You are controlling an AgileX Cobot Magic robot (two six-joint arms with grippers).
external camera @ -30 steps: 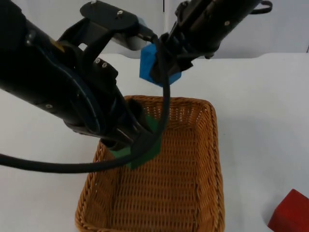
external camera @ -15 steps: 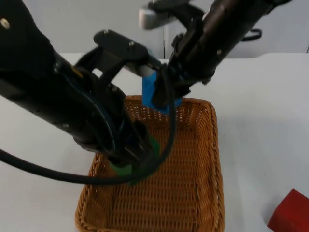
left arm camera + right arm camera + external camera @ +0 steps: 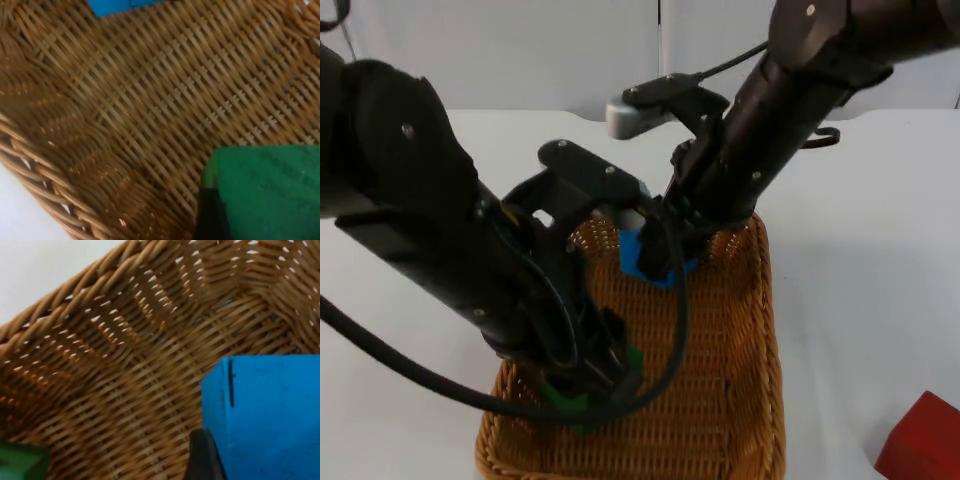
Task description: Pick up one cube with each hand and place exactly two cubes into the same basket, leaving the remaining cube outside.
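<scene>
Top view: a white table ends at a grey wall; a woven wicker basket sits on the table in the middle foreground. The left arm comes in from the upper left and reaches down into the near left part of the basket, where the left gripper is closed on a green cube, which sits low inside the basket by its near left wall; whether the cube touches the floor cannot be told. The right arm comes in from the upper right and reaches into the far end of the basket, where the right gripper is closed on a blue cube, which sits within the basket's far rim, partly hidden by the arm. A red cube lies on the table well apart from the basket, to its right at the near edge. Left wrist view: the green cube is clamped against a black fingertip, just above the woven floor of the basket, close to the side wall; a bit of the blue cube appears farther along the basket. Right wrist view: the blue cube is held against a black fingertip, with the basket's wall and rim just beyond it; a corner of the green cube lies at the other end of the basket floor.
</scene>
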